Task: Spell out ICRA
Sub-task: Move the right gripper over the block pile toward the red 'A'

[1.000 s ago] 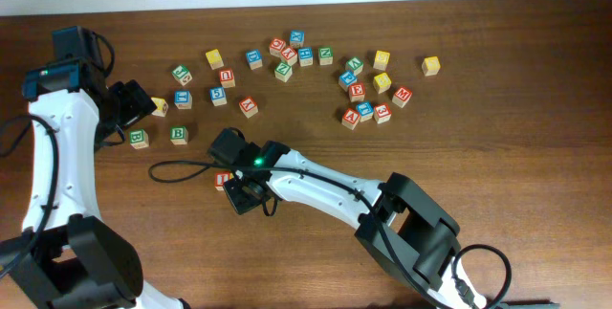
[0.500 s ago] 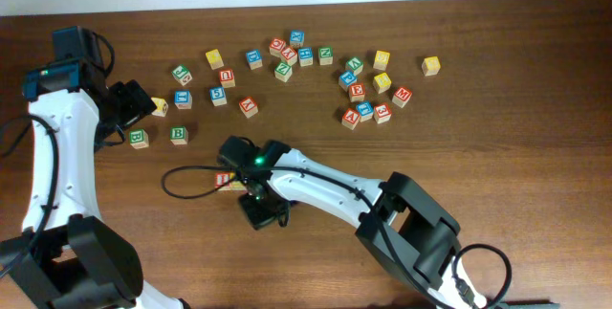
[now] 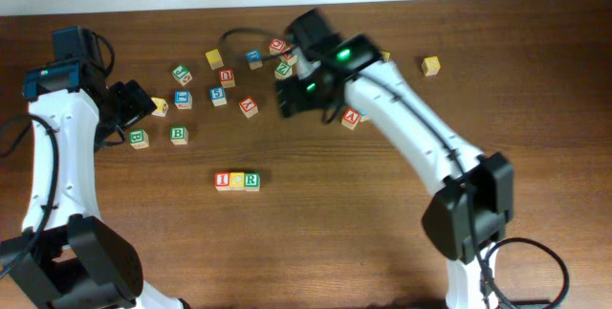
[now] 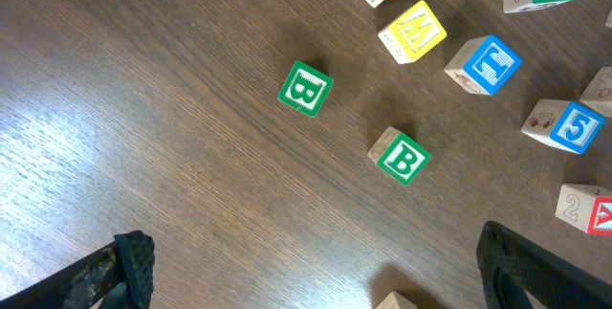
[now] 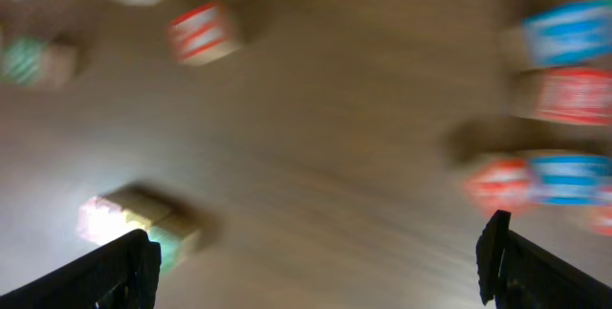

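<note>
Judging by the row on the surface point(image 3: 316, 223), 3 of 4 letters were spelled: the I cube point(image 3: 222, 181), C cube point(image 3: 236, 181) and R cube point(image 3: 251, 181) were set touching, well apart from the loose cubes point(image 3: 218, 96). The right hand point(image 3: 290, 99) was held released and empty above these; the left hand point(image 3: 135, 108) was likewise spread, grasping nothing. Next, a descent onto the red A cube point(image 3: 351, 118) was probably called for. The right wrist view was smeared, so no letters could be read there, and some cubes were hidden under the right arm point(image 3: 411, 127).
</note>
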Robot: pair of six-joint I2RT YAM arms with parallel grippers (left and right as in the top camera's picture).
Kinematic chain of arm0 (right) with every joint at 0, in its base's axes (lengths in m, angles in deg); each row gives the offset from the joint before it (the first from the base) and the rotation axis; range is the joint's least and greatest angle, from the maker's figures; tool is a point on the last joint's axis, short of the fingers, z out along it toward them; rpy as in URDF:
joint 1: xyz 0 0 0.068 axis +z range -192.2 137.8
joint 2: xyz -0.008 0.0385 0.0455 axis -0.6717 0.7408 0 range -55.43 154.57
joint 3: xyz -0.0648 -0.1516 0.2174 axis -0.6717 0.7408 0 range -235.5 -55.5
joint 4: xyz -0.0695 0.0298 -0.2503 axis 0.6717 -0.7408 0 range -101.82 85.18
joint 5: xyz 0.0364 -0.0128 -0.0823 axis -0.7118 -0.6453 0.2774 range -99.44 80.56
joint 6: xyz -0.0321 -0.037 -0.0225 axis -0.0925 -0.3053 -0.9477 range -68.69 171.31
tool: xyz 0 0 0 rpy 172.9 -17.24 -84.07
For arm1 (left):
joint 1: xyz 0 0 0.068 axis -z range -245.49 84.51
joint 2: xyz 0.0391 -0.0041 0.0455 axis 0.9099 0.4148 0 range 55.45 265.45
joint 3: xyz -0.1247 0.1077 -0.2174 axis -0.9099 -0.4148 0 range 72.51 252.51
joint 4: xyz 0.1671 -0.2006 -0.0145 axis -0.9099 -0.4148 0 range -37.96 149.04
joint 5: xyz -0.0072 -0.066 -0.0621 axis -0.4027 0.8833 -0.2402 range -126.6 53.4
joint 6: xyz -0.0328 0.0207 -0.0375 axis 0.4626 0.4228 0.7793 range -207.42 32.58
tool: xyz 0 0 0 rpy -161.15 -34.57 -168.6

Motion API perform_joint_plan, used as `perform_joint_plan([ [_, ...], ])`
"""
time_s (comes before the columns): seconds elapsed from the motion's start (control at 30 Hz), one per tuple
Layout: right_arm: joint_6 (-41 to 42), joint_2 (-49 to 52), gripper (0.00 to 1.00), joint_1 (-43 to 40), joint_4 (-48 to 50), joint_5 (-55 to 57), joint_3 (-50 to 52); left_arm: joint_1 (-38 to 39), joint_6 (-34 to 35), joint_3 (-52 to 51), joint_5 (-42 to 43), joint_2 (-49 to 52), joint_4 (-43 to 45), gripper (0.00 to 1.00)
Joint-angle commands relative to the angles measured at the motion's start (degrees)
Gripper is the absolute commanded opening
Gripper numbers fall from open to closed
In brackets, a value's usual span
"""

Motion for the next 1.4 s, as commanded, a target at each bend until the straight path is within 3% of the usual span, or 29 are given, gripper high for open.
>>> perform_joint_plan([
  [0.0, 2.67, 1.33, 0.99, -5.57, -2.86, 4.96, 0.28, -0.15, 0.70, 0.83, 0.13, 0.00, -0.07, 0.99],
  [0.27, 5.03, 3.39, 0.97, -11.91, -2.82, 0.94, 8.98, -0.15, 0.70, 0.83, 0.13, 0.00, -0.07, 0.99],
  [0.33, 5.60, 3.39, 0.74, -11.74, -0.79, 0.81, 11.80, -0.15, 0.70, 0.83, 0.13, -0.02, -0.07, 0.99],
  [0.37, 7.30, 3.39, 0.71, -11.26, 0.33, 0.83, 13.16, -0.15, 0.70, 0.83, 0.13, -0.02, -0.07, 0.99],
  [0.63, 11.85, 3.50, 0.69, -8.11, 7.98, 3.17, 16.48, -0.15, 0.70, 0.83, 0.13, 0.00, -0.07, 0.99],
  [0.93, 20.72, 4.48, 0.51, -6.47, 11.32, 11.80, 16.48, -0.15, 0.70, 0.83, 0.13, 0.00, -0.07, 0.99],
  [1.37, 24.06, 5.16, 0.50, -3.48, 11.34, 12.07, 16.48, -0.15, 0.70, 0.83, 0.13, -0.02, -0.07, 0.99],
])
